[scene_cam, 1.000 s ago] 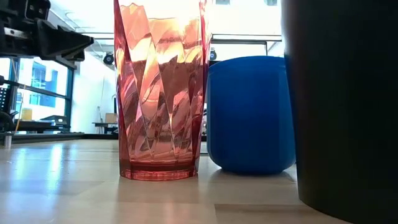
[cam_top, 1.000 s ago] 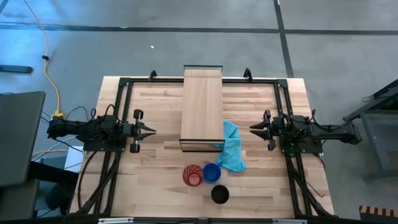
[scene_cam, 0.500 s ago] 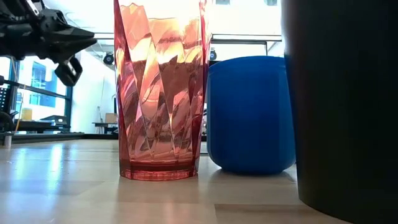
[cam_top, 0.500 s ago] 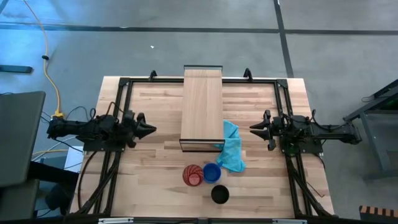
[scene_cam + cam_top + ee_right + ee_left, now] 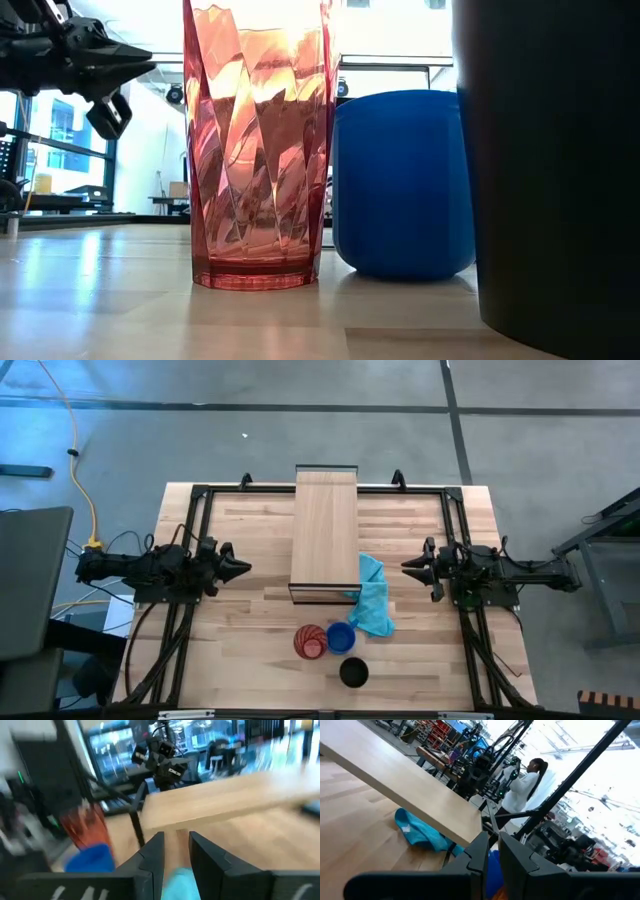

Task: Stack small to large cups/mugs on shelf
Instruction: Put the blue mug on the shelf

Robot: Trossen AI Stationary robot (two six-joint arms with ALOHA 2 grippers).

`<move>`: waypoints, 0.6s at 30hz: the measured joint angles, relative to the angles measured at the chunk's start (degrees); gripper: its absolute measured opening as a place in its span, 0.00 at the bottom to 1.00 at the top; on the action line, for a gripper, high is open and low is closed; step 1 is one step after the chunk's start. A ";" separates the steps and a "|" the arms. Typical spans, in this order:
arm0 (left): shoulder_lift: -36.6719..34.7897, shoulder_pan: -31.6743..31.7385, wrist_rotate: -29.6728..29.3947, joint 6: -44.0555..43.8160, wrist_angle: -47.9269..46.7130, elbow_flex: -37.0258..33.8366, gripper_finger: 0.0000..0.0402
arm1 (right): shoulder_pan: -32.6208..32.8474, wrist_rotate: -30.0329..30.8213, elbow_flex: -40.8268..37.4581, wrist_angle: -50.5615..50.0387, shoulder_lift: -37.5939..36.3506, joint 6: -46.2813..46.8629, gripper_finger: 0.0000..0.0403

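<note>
Three cups stand on their bases on the tabletop near its front edge: a red tumbler [image 5: 310,641], a blue mug [image 5: 341,637] right beside it, and a black cup [image 5: 353,673] nearest the edge. Close to the low camera stand the tumbler [image 5: 260,140], the mug [image 5: 400,180] and the black cup [image 5: 550,160]. The shelf [image 5: 325,535], a light-wood board on a black frame, stands mid-table. My left gripper [image 5: 243,568] hovers level at the table's left, shut and empty. My right gripper [image 5: 405,568] hovers level at the right, its fingers a narrow gap apart, empty.
A light-blue cloth [image 5: 372,598] lies crumpled by the shelf's near right corner, to the right of the shelf and the cups. Black rails [image 5: 190,540] run along the table's left and right sides. A person [image 5: 525,775] stands in the room beyond the table.
My left gripper has rolled about the line it points along, staying in place; in the low view a knob on its body now hangs below the fingers. The roll came in the first half second. The cups, cloth and shelf have kept still.
</note>
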 joint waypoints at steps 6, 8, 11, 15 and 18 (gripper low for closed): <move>0.01 0.00 0.68 -11.60 0.16 0.00 0.08 | -0.09 4.78 0.00 4.52 0.00 23.95 0.20; -0.01 0.00 0.69 -10.47 -0.76 0.00 0.08 | -0.11 5.48 0.00 5.89 0.00 29.72 0.20; -0.01 0.00 0.70 -10.14 -0.93 0.00 0.08 | -0.11 5.45 0.00 6.16 0.00 35.64 0.20; 0.01 0.00 0.70 -10.14 -0.94 0.00 0.08 | -0.11 5.43 0.00 6.24 0.00 38.98 0.20; 0.01 0.00 0.70 -10.14 -1.02 0.00 0.08 | -0.07 4.79 0.00 6.16 0.00 45.78 0.20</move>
